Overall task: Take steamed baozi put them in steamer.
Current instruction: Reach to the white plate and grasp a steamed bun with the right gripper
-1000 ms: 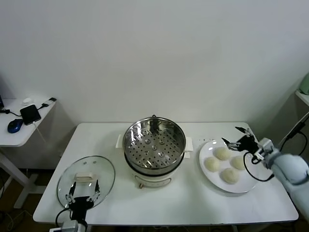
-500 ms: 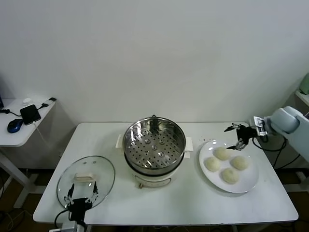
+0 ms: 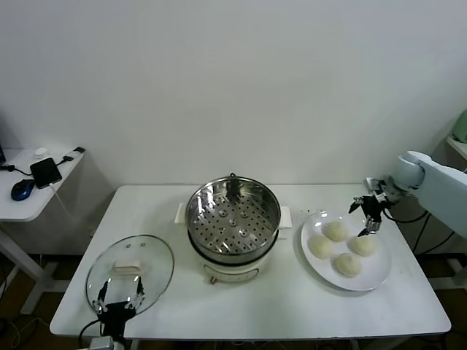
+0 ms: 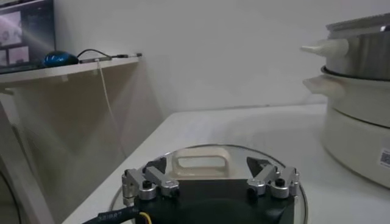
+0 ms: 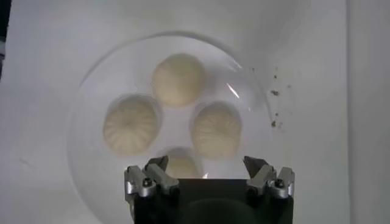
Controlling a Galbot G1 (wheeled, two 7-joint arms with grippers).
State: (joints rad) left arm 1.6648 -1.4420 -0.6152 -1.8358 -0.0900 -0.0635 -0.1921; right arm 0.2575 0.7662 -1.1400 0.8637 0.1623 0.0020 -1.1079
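Several cream-white steamed baozi point(image 3: 335, 230) lie on a white plate point(image 3: 379, 273) at the table's right. My right gripper point(image 3: 367, 217) hovers open above the plate's far edge, near the rearmost bun. In the right wrist view the baozi point(image 5: 178, 79) sit below the open right gripper point(image 5: 206, 165), and the nearest one point(image 5: 181, 164) is partly hidden behind the wrist body. The steel steamer point(image 3: 233, 219) stands at the table's middle, its perforated tray bare. My left gripper point(image 3: 118, 293) waits open at the near left edge.
A round glass lid point(image 3: 130, 271) with a white handle point(image 4: 201, 164) lies flat in front of the left gripper point(image 4: 207, 165), with the steamer point(image 4: 359, 91) beyond it. A side desk point(image 3: 29, 197) with a mouse and phone stands far left.
The right arm has brought its gripper lower. Its gripper now hangs over the plate's far edge, pointing down at the buns. The left arm has not moved.
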